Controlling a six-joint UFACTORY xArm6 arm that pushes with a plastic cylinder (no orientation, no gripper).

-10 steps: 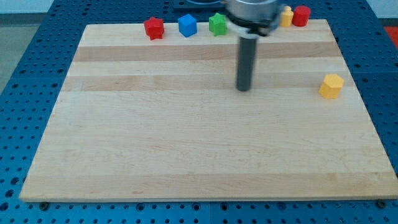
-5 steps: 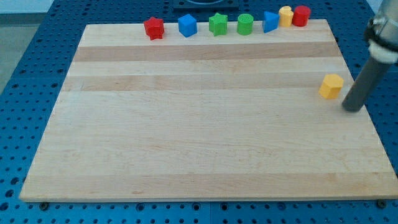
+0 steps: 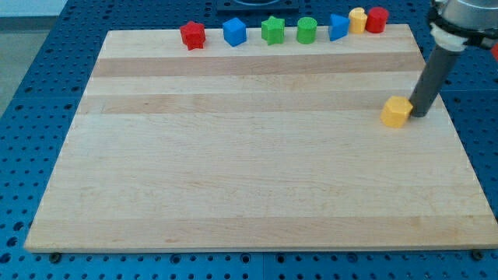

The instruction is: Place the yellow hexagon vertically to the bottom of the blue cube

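Observation:
The yellow hexagon point(image 3: 396, 112) lies on the wooden board point(image 3: 249, 171) at the view's right, about a third of the way down. My tip point(image 3: 419, 114) touches its right side. The blue cube point(image 3: 234, 32) sits in the row along the board's top edge, far to the upper left of the hexagon.
The top row runs left to right: a red block point(image 3: 192, 35), the blue cube, a green star-like block point(image 3: 272, 30), a green cylinder point(image 3: 306, 30), a blue triangular block point(image 3: 337, 27), a yellow block point(image 3: 358, 19), a red block point(image 3: 377, 19).
My tip swung from the board's middle out near the right edge, then came back left against the yellow hexagon. The hexagon has slid a little to the left and down.

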